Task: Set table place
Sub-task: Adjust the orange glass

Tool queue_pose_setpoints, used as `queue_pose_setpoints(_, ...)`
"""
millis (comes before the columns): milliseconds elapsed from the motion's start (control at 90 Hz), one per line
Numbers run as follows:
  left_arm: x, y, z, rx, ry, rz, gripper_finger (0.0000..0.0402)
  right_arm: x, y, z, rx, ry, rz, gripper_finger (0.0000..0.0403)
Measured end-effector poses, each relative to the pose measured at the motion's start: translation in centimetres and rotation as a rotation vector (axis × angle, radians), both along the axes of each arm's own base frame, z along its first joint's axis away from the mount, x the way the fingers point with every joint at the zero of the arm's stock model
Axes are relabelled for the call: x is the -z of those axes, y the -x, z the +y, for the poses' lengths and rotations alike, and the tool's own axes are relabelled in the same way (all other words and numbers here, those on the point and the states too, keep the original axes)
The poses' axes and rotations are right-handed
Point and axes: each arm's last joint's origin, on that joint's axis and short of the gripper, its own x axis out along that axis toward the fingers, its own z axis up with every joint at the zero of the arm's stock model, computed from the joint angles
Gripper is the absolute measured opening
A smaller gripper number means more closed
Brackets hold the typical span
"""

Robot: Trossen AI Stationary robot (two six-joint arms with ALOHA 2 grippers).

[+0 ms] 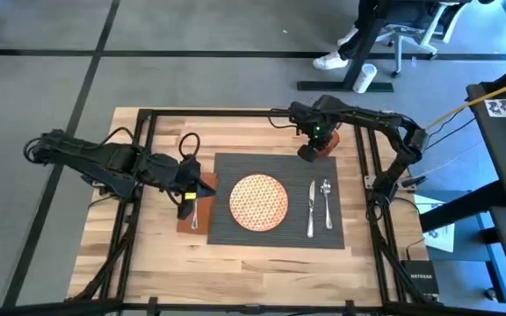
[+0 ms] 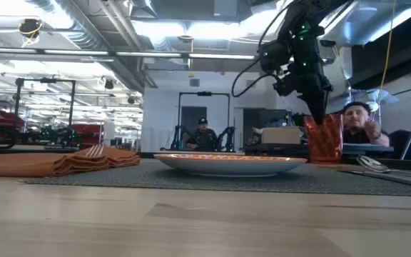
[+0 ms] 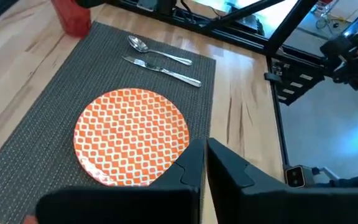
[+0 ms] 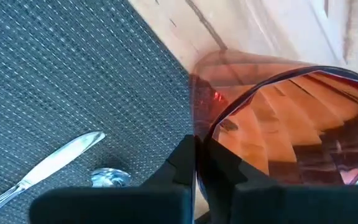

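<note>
The dark ribbed placemat (image 1: 235,167) lies mid-table with the orange-patterned plate (image 1: 258,201) on it. The knife (image 1: 311,211) and spoon (image 1: 327,204) lie to the plate's right. The brown napkin (image 1: 202,189) lies left of the mat, and the fork (image 1: 195,216) rests on it. The orange cup (image 2: 325,139) stands at the mat's far right corner with my right gripper (image 4: 196,163) shut on it. My left gripper (image 1: 185,204) hovers over the napkin, shut, with nothing between its fingers (image 3: 229,171). My right gripper has the cup's wall at the rim (image 4: 194,118) pinched between its two fingers, one outside the cup and one in its mouth. The fingers come from above, pointing down. The cup stands upright with its base (image 2: 325,160) down at the mat's edge.
Black rails (image 1: 148,118) run along the table's edges. The bare wood (image 1: 235,268) toward the near edge offers free room. People sit in the room beyond the far edge, one of them (image 2: 359,121) right behind the cup.
</note>
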Motion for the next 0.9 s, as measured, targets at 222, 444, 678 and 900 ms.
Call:
queue_pose_setpoints(222, -0.01, 0.0, 0.0, -0.002, 0.003, 0.0, 0.0, 0.0, 0.02, -0.13, -0.008, 0.025, 0.01, 0.0001)
queue_pose_setpoints(444, -0.01, 0.0, 0.0, -0.002, 0.003, -0.001, 0.0, 0.03, -0.26, -0.33, -0.035, 0.047, -0.015, 0.0001)
queue_pose_setpoints(678, 0.0, 0.0, 0.0, -0.005, 0.007, 0.0, 0.0, 0.03, -0.21, -0.49, -0.056, 0.053, -0.013, 0.0001)
queue_pose_setpoints(900, -0.01, 0.0, 0.0, -0.006, 0.009, 0.0, 0.0, 0.59, 0.5, -0.86, -0.034, 0.035, 0.012, 0.0001)
